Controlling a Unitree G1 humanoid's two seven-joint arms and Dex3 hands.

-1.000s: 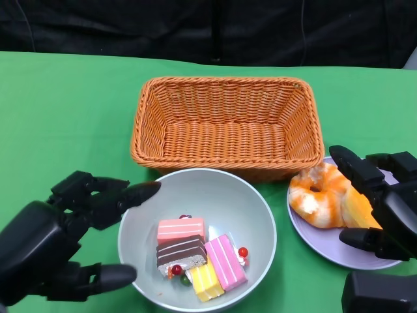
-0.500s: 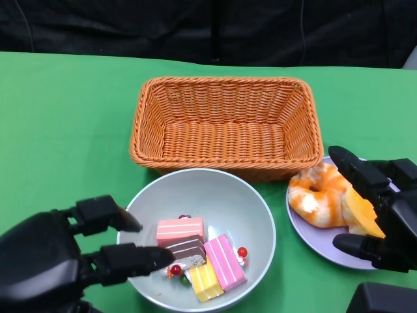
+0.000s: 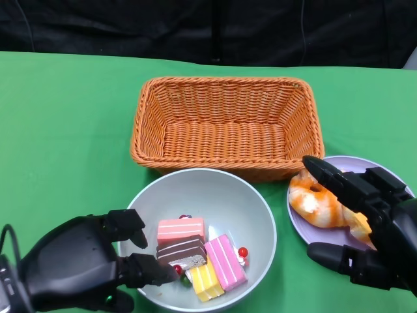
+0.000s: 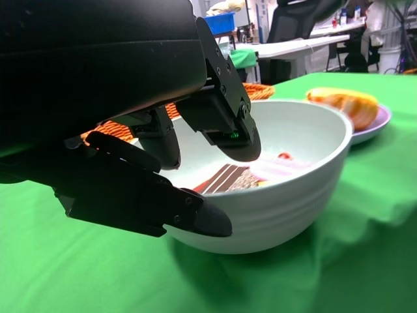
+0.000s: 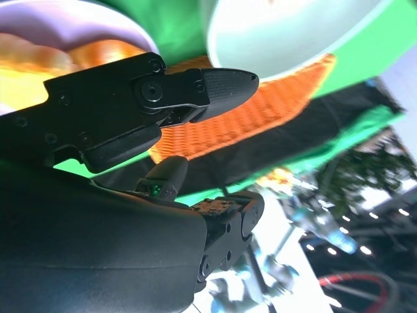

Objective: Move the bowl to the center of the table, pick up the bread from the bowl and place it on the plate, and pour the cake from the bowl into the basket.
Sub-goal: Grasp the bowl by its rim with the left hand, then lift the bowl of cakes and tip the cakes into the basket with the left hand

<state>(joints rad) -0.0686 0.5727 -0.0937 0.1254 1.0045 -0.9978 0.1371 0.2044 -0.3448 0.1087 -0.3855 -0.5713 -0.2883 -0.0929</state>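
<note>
The pale grey bowl (image 3: pixel 212 195) sits just in front of the basket (image 3: pixel 228 124), with several small cake pieces (image 3: pixel 195 251) inside. My left hand (image 3: pixel 85 267) is at the bowl's left rim. In the left wrist view its fingers (image 4: pixel 225 127) hang over the rim of the bowl (image 4: pixel 293 189) and the thumb (image 4: pixel 169 205) lies low outside the wall; a gap shows and no firm grip. The orange bread (image 3: pixel 316 199) lies on the lilac plate (image 3: pixel 352 163). My right hand (image 3: pixel 371 228) hovers over the plate's near side with spread fingers, holding nothing.
The empty wicker basket stands behind the bowl, nearly touching its far rim. The plate is right of the bowl with a narrow green strip between them. Green cloth extends to the left and far sides; a black backdrop is behind.
My left hand has dropped lower and moved right, bringing its fingers over the bowl's left rim. My right hand has shifted left over the plate and bread. The bowl has stayed put.
</note>
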